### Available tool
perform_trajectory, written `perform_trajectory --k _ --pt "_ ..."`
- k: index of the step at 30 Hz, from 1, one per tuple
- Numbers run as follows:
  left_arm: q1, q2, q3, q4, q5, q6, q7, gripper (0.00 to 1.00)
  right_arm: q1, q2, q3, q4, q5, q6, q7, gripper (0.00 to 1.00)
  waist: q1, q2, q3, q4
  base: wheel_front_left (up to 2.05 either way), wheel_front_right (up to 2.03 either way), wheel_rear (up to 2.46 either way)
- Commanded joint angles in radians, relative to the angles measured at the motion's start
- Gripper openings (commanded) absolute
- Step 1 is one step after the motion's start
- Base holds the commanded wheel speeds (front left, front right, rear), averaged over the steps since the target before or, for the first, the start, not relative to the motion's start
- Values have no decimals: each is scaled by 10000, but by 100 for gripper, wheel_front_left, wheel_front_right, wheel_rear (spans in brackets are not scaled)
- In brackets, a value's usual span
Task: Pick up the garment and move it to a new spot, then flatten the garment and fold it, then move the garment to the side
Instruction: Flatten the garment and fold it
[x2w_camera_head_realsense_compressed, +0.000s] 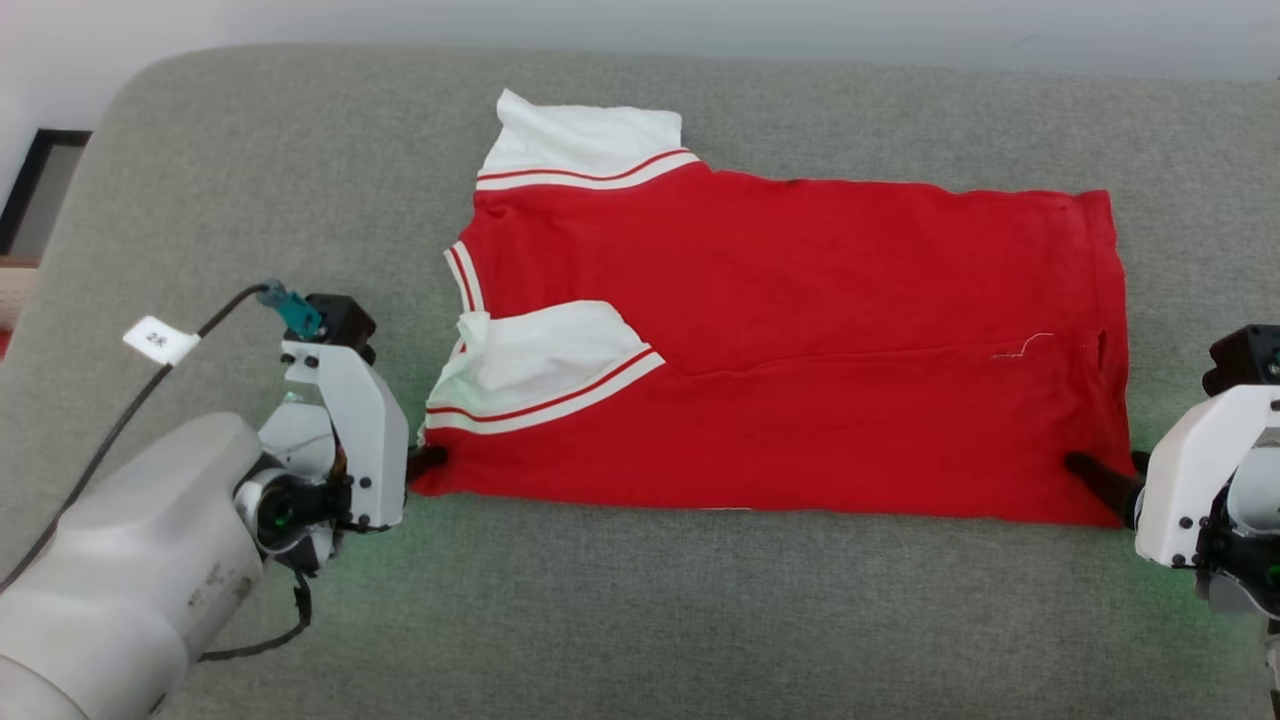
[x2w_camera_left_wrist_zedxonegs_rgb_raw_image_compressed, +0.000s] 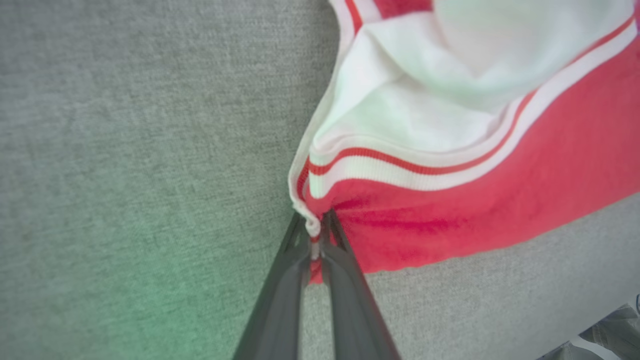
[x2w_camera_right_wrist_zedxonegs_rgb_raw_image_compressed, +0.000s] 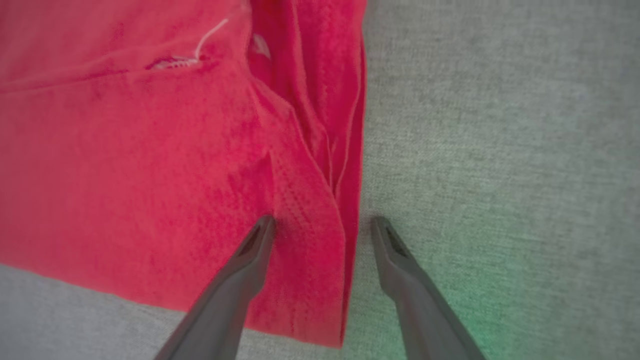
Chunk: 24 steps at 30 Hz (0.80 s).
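1. The left gripper (x2w_camera_left_wrist_zedxonegs_rgb_raw_image_compressed: 314, 222), at the bottom centre of the left wrist view, is clenched on the garment (x2w_camera_left_wrist_zedxonegs_rgb_raw_image_compressed: 450, 210). It pinches the corner where white striped trim meets red cloth.
2. The right gripper (x2w_camera_right_wrist_zedxonegs_rgb_raw_image_compressed: 324, 222), at the bottom centre of the right wrist view, is spread wide and astride the garment's hem corner. One finger is over red cloth, the other over the grey cushion (x2w_camera_right_wrist_zedxonegs_rgb_raw_image_compressed: 500, 150).
3. In the head view, the garment lies flat across mid-frame, white-sleeved end to the left, with a gripper at each lower corner.
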Motion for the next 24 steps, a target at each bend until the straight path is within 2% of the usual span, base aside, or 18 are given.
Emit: perform_trajectory --k 1,7,16,24 --pt "202 -332 -102 -59 -26 -20 -11 0 229 176 241 484 -22 -11 176 0 0 0 29 35 0 0 0" --pt "299 -164 -93 -88 -101 -35 -16 0 213 6 359 717 177 -11 337 0 0 0 -20 60 0 0 0" --pt "480 595 -87 -572 -229 -20 427 0 665 -514 351 107 715 -12 727 0 0 0 -417 -4 0 0 0" --pt "937 1419 -112 -1749 -248 553 709 0 1654 -1033 239 -874 1094 -12 1244 0 0 0 -936 52 0 0 0"
